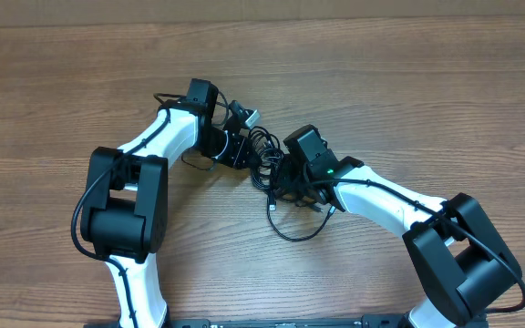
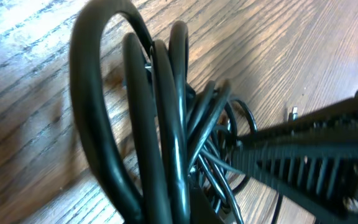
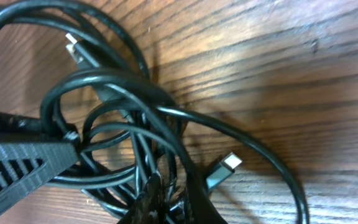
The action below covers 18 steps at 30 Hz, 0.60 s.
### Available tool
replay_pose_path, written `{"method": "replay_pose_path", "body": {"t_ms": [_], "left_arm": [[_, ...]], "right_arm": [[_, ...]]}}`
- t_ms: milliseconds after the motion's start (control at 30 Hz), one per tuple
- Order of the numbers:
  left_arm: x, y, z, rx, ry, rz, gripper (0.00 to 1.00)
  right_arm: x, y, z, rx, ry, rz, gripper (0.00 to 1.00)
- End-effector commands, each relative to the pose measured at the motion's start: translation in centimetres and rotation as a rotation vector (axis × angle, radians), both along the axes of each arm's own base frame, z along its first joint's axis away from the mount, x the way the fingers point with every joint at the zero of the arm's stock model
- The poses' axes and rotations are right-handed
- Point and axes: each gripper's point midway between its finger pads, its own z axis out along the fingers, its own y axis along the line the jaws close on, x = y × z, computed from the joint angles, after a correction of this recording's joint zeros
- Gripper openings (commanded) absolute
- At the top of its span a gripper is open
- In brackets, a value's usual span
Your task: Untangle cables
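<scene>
While tracing the cables (image 1: pixel 264 162), find them bunched in one dark knot at the middle of the table (image 1: pixel 427 82), with a single slack loop trailing toward the near edge. Looks like the opening pull-apart step, nothing freed yet. Note the left gripper (image 1: pixel 237 150) nearly shut among the strands at the knot's left side, and the right gripper (image 1: pixel 292 180) sunk into its right side; cannot tell if pinching anything there or merely straddling a few cords. Probably calls next for drawing one gripper away slowly while holding the other firm, watching for sliding or snagging strands. From overhead, get layout only. From the left wrist, see stiff loops standing up off the wood. From the right wrist, pick out a silver-tipped plug (image 3: pixel 227 165) and a second plug (image 3: pixel 73 45), plus crossings lost from above.
</scene>
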Motion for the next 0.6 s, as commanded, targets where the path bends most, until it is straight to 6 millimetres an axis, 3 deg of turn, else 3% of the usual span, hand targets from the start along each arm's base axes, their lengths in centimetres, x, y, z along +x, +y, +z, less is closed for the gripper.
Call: {"method": "replay_pose_path", "body": {"t_ms": [0, 200, 567], "left_arm": [[-0.5, -0.9, -0.9, 0.013, 0.03, 0.001, 0.07], [-0.3, -0.8, -1.6, 0.076, 0.025, 0.026, 0.07], [-0.4, -1.0, -1.8, 0.098, 0.017, 0.016, 0.1]], "right_arm": [[-1.0, 1.1, -0.3, 0.042, 0.035, 0.035, 0.1], [-1.2, 1.5, -0.2, 0.04, 0.028, 0.048, 0.1], [1.1, -0.1, 0.1, 0.006, -0.042, -0.011, 0.11]]}}
